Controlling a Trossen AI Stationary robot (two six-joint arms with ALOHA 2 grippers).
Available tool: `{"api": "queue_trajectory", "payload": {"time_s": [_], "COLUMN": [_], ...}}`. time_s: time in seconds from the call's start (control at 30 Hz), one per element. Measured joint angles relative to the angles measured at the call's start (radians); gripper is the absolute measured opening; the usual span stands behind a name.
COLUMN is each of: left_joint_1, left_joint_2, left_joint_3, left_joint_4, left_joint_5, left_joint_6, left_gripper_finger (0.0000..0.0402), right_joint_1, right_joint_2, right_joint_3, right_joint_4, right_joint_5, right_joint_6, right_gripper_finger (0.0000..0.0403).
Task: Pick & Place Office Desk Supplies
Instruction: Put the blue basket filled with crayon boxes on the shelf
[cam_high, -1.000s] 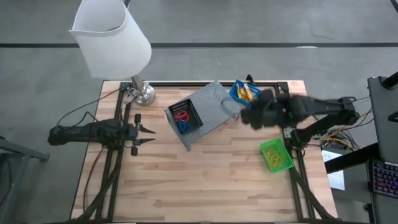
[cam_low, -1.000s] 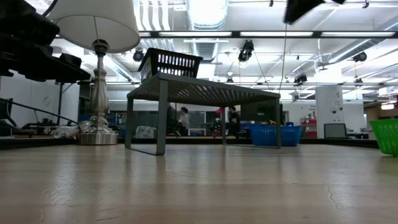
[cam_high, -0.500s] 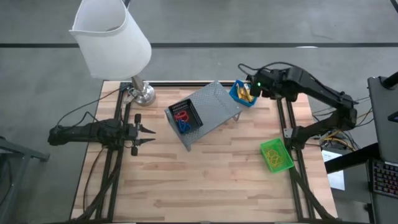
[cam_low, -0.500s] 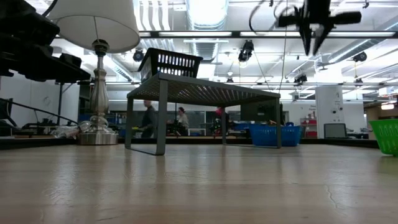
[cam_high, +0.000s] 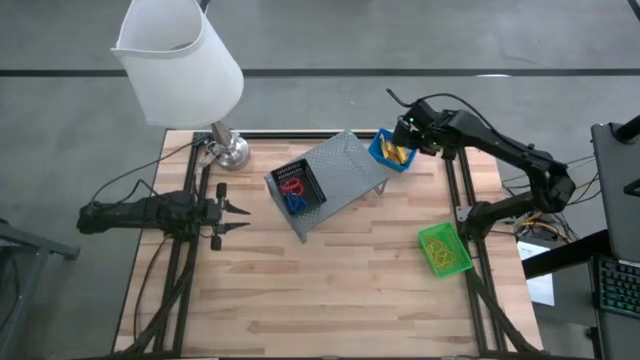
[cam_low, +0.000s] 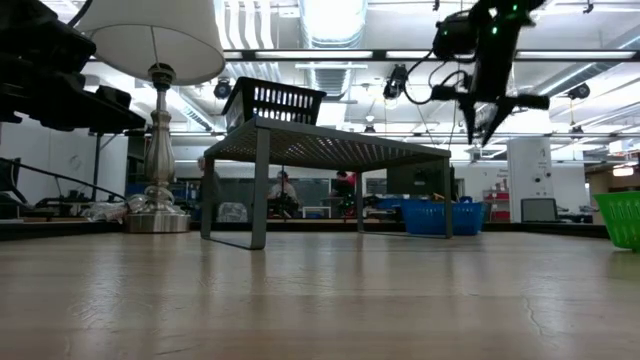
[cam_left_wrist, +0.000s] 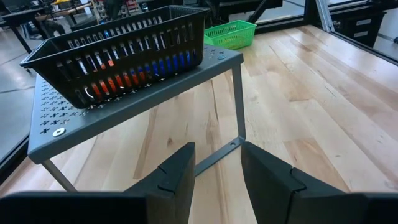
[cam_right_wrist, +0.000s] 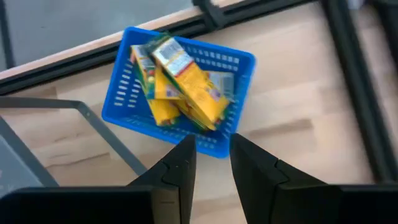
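Observation:
A blue bin holding several yellow oblong pieces stands on the table at the far right. My right gripper hovers above its near side, pointing steeply down, open and with nothing in it. A black bin with red and blue loops sits on a grey metal shelf. A green bin stands at the right edge. My left gripper waits open at the table's left, pointing at the shelf.
A white-shaded lamp on a metal base stands at the far left corner. The shelf's legs rest on the table. Bare wood lies along the near half of the table. People show far behind the table.
My right gripper has swung from beside the shelf's right end toward the table's far edge, to above the blue bin. It has come down and rolled about its own axis. The bins have stayed in place.

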Motion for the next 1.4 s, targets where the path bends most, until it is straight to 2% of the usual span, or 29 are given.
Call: {"api": "queue_trajectory", "payload": {"time_s": [0.1, 0.27, 0.5, 0.6, 0.9, 1.17, 1.4], "left_joint_1": [0.000, 0.000, 0.000, 0.000, 0.000, 0.000, 0.000], "left_joint_2": [0.000, 0.000, 0.000, 0.000, 0.000, 0.000, 0.000], "left_joint_3": [0.000, 0.000, 0.000, 0.000, 0.000, 0.000, 0.000], "left_joint_4": [0.000, 0.000, 0.000, 0.000, 0.000, 0.000, 0.000], "left_joint_5": [0.000, 0.000, 0.000, 0.000, 0.000, 0.000, 0.000], "left_joint_6": [0.000, 0.000, 0.000, 0.000, 0.000, 0.000, 0.000], "left_gripper_finger": [0.0133, 0.0133, 0.0133, 0.0133, 0.0133, 0.0133, 0.0133], "right_joint_1": [-0.018, -0.059, -0.088, -0.094, -0.095, -0.095, -0.095], "right_joint_2": [0.002, 0.002, 0.006, 0.015, 0.016, 0.016, 0.016], "right_joint_3": [-0.059, -0.132, -0.227, -0.250, -0.307, -0.400, -0.427], "right_joint_4": [0.098, 0.134, 0.293, 0.304, 0.324, 0.489, 0.507], "right_joint_5": [-0.023, -0.117, -0.073, -0.055, -0.028, -0.029, -0.014], "right_joint_6": [-0.026, -0.014, 0.012, 0.037, 0.088, 0.110, 0.110], "right_gripper_finger": [0.0097, 0.0122, 0.0169, 0.0178, 0.0180, 0.0180, 0.0180]}}
